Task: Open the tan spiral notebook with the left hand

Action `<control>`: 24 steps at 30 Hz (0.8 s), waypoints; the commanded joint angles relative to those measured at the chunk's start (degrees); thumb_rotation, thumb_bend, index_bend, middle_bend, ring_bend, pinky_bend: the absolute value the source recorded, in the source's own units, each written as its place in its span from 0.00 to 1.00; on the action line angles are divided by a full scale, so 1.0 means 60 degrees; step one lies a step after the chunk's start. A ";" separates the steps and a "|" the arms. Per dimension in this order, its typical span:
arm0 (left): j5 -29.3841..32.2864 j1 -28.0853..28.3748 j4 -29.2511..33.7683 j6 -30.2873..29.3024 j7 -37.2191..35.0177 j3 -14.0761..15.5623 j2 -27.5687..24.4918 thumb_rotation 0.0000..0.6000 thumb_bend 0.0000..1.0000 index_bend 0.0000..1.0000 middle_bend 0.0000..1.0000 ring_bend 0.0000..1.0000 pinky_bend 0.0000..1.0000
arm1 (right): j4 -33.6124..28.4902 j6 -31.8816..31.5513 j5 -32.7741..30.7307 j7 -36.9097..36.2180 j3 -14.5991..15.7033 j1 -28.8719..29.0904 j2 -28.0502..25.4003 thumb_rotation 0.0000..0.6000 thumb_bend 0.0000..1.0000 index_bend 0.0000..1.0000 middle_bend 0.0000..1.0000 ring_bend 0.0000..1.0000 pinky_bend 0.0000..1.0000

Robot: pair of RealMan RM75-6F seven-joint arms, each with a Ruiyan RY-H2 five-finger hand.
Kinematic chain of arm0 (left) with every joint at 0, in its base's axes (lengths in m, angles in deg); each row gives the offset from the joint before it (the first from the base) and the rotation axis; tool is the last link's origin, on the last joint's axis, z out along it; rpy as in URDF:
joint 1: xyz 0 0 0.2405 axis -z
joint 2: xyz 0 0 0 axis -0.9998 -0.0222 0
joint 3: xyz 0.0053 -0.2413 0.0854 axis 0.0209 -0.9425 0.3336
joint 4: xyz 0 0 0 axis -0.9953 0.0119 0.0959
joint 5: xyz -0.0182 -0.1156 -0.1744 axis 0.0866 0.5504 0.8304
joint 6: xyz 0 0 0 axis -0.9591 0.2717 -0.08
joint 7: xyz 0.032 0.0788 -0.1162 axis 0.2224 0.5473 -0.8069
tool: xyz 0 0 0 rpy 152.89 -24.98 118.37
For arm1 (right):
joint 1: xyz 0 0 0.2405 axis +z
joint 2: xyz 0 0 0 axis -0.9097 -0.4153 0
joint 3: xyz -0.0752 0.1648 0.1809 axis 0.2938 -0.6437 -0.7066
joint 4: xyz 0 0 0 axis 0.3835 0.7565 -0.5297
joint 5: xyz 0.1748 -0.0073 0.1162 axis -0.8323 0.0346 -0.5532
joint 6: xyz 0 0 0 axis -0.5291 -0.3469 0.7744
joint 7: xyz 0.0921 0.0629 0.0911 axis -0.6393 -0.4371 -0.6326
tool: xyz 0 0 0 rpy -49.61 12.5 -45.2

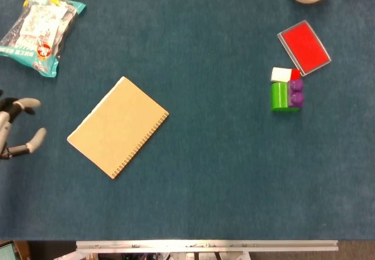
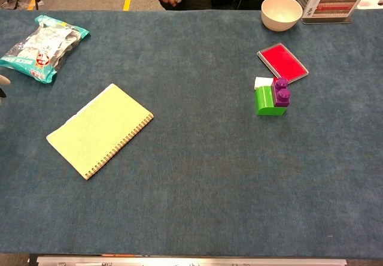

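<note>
The notebook lies closed and flat on the table, toward its left edge, spiral side facing right. The left hand enters at the left edge, fingers spread wide, holding nothing, near the notebook but apart from it.

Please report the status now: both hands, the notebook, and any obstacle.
Left robot hand at left edge, fingers apart, holding nothing. Right robot hand not in view. Tan spiral notebook closed, flat, untouched. Nothing between hand and notebook; snack bag lies farther back.
</note>
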 commanded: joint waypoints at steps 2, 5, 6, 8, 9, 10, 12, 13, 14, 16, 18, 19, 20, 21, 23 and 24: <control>-0.0246 0.0401 -0.0218 0.0616 -0.0166 0.0267 0.0147 0.11 0.29 0.23 0.35 0.19 0.00 | 0.0021 -0.0019 0.0000 -0.0044 -0.0006 -0.0012 -0.0010 1.00 0.53 0.38 0.37 0.28 0.37; -0.0265 0.0479 -0.0275 0.0729 -0.0062 0.0329 0.0304 0.10 0.29 0.23 0.35 0.19 0.00 | 0.0045 -0.0029 -0.0019 -0.0065 -0.0001 -0.0034 -0.0024 1.00 0.53 0.38 0.37 0.28 0.37; -0.0248 0.0486 -0.0295 0.0732 -0.0052 0.0343 0.0392 0.09 0.29 0.23 0.35 0.19 0.00 | 0.0053 -0.0034 -0.0028 -0.0077 0.0002 -0.0045 -0.0027 1.00 0.53 0.38 0.37 0.28 0.37; -0.0202 0.0492 -0.0318 0.0750 -0.0073 0.0371 0.0550 0.08 0.29 0.23 0.35 0.19 0.00 | 0.0072 -0.0034 -0.0043 -0.0096 0.0006 -0.0058 -0.0024 1.00 0.53 0.38 0.37 0.28 0.37; -0.0182 0.0495 -0.0337 0.0768 -0.0073 0.0388 0.0617 0.09 0.29 0.23 0.35 0.19 0.00 | 0.0081 -0.0034 -0.0047 -0.0108 0.0005 -0.0060 -0.0018 1.00 0.53 0.38 0.37 0.28 0.37; -0.0167 0.0499 -0.0386 0.0781 -0.0046 0.0403 0.0692 0.09 0.29 0.23 0.35 0.19 0.00 | 0.0093 -0.0032 -0.0050 -0.0121 0.0008 -0.0065 -0.0012 1.00 0.53 0.38 0.37 0.28 0.37; -0.0104 0.0503 -0.0539 0.0810 0.0139 0.0432 0.0892 0.09 0.29 0.23 0.34 0.19 0.00 | 0.0122 -0.0012 -0.0048 -0.0141 0.0021 -0.0066 -0.0005 1.00 0.53 0.38 0.37 0.28 0.37; -0.0074 0.0503 -0.0602 0.0829 0.0227 0.0449 0.0977 0.08 0.29 0.23 0.34 0.19 0.00 | 0.0131 -0.0004 -0.0046 -0.0144 0.0023 -0.0064 -0.0005 1.00 0.53 0.38 0.37 0.28 0.37; -0.0042 0.0504 -0.0659 0.0864 0.0318 0.0481 0.1075 0.09 0.29 0.23 0.33 0.18 0.00 | 0.0143 -0.0007 -0.0041 -0.0152 0.0023 -0.0064 -0.0001 1.00 0.53 0.38 0.37 0.28 0.37; -0.0001 0.0514 -0.0740 0.0910 0.0395 0.0513 0.1222 0.09 0.29 0.23 0.32 0.18 0.00 | 0.0152 -0.0009 -0.0037 -0.0168 0.0021 -0.0064 0.0004 1.00 0.53 0.38 0.37 0.28 0.37; 0.0042 0.0515 -0.0900 0.0903 0.0569 0.0524 0.1407 0.09 0.29 0.23 0.32 0.17 0.00 | 0.0165 0.0002 -0.0041 -0.0175 0.0024 -0.0063 0.0013 1.00 0.53 0.38 0.37 0.28 0.37; 0.0062 0.0509 -0.0979 0.0881 0.0659 0.0522 0.1490 0.09 0.29 0.23 0.32 0.17 0.00 | 0.0169 0.0018 -0.0041 -0.0174 0.0028 -0.0058 0.0018 1.00 0.53 0.38 0.37 0.28 0.37; 0.0092 0.0500 -0.1090 0.0847 0.0788 0.0516 0.1601 0.09 0.29 0.23 0.32 0.17 0.00 | 0.0171 0.0031 -0.0034 -0.0168 0.0033 -0.0052 0.0020 1.00 0.53 0.38 0.37 0.28 0.37; 0.0119 0.0495 -0.1167 0.0826 0.0888 0.0509 0.1672 0.09 0.29 0.23 0.31 0.17 0.00 | 0.0169 0.0032 -0.0029 -0.0162 0.0032 -0.0048 0.0023 1.00 0.53 0.38 0.37 0.28 0.37; 0.0183 0.0480 -0.1286 0.0777 0.1069 0.0491 0.1781 0.09 0.29 0.23 0.31 0.17 0.00 | 0.0162 0.0016 -0.0020 -0.0172 0.0022 -0.0047 0.0023 1.00 0.53 0.38 0.37 0.28 0.37; 0.0234 0.0472 -0.1321 0.0766 0.1153 0.0488 0.1813 0.09 0.29 0.23 0.31 0.16 0.00 | 0.0161 0.0002 -0.0017 -0.0179 0.0018 -0.0052 0.0017 1.00 0.53 0.38 0.37 0.28 0.37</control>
